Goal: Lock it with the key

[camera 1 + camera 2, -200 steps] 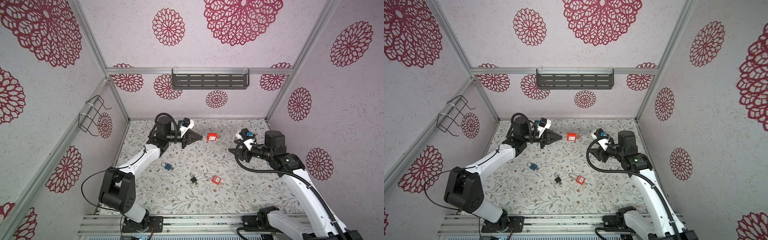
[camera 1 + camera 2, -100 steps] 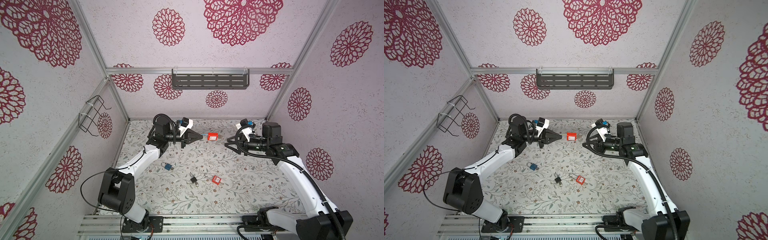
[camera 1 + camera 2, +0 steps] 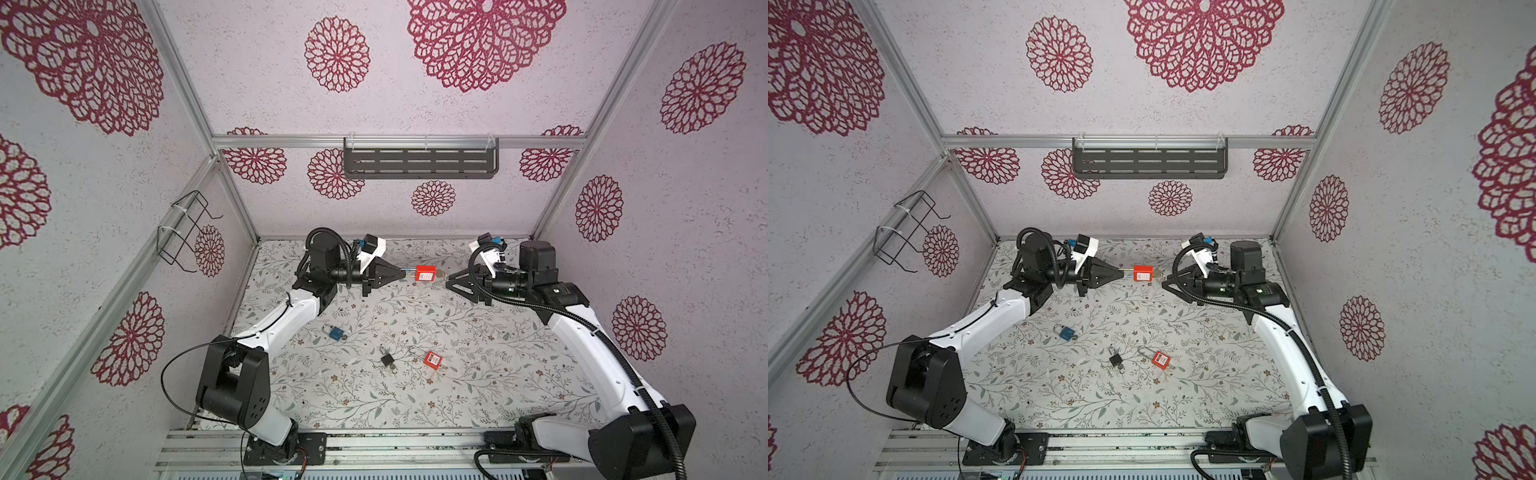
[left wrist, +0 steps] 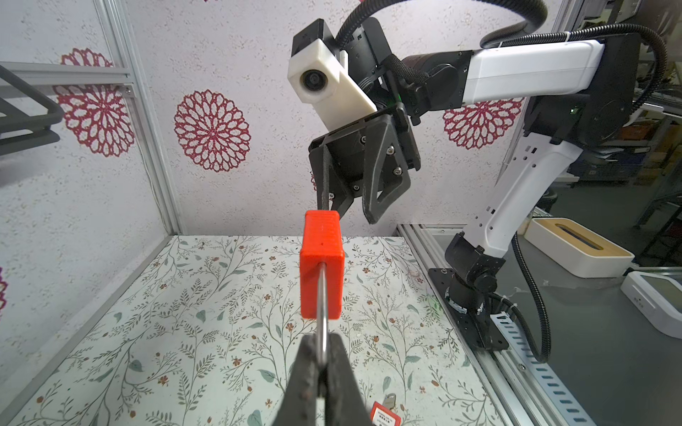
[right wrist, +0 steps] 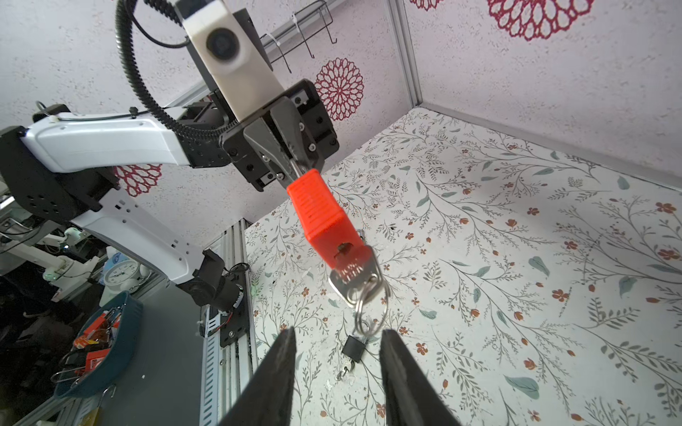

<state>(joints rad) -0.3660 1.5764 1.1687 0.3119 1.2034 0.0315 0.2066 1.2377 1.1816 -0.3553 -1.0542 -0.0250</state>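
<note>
Right gripper (image 3: 448,284) has swung in — jaws apart, key (image 5: 356,276) straight ahead, in line with the red padlock (image 3: 426,274) clamped by left gripper (image 3: 400,274).

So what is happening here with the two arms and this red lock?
The left arm holds a red padlock up in the air, its jaws shut on the shackle. A key on a ring sits in the padlock's other end. The right arm faces it with open jaws, just short of the key and not yet gripping it.
</note>
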